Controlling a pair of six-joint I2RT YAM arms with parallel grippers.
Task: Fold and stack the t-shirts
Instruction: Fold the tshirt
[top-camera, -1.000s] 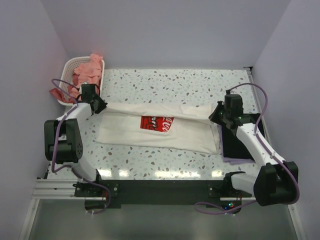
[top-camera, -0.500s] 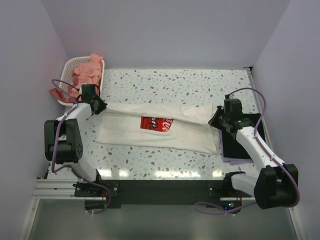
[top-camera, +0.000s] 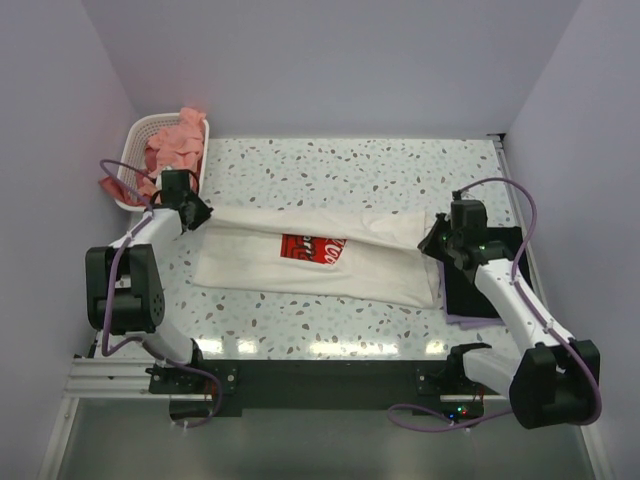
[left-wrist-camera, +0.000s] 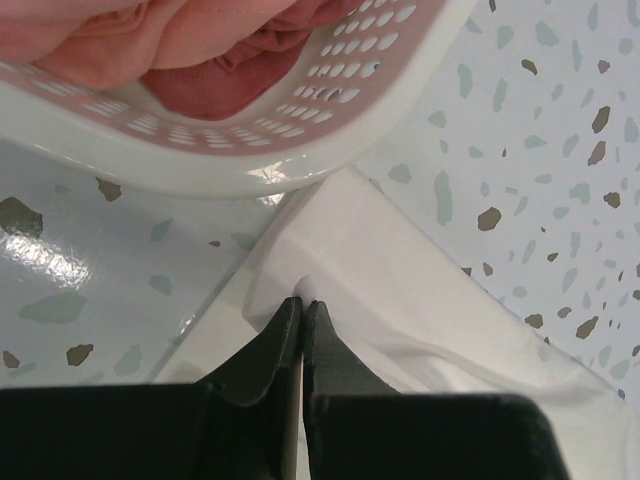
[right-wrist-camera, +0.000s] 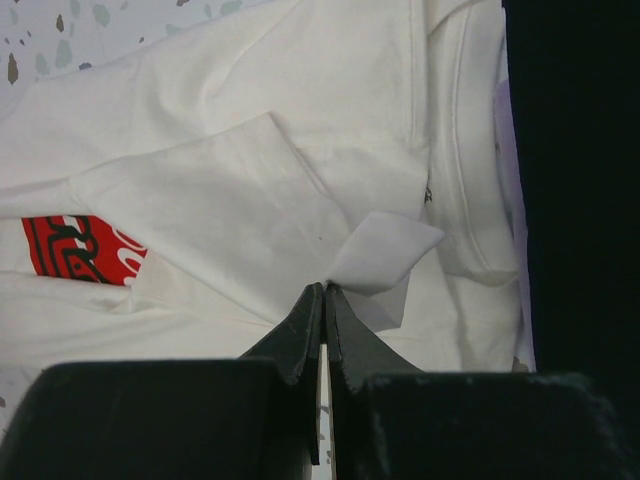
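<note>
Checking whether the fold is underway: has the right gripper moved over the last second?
Yes, slightly: the right gripper, shut on the cream-white t-shirt, has slid toward the table's near edge, judged against the black t-shirt.

Lab booth, plain lilac walls (top-camera: 300, 60), speckled table (top-camera: 400, 170)

Top view bright and even, light from above; shadows soft and faint; row of white glare patches on the glossy table (top-camera: 330, 347) at its near edge; walls tinted lilac. Left wrist view sharp on the basket (left-wrist-camera: 250, 160) and speckled top; wet-looking sheen below the basket rim; left gripper (left-wrist-camera: 302, 305) dark, little detail. Right wrist view: white shirt (right-wrist-camera: 250, 200) nearly blown out, folds faint; black shirt (right-wrist-camera: 580, 200) crushed to flat black; right gripper (right-wrist-camera: 325, 292) body soft, out of focus.
</note>
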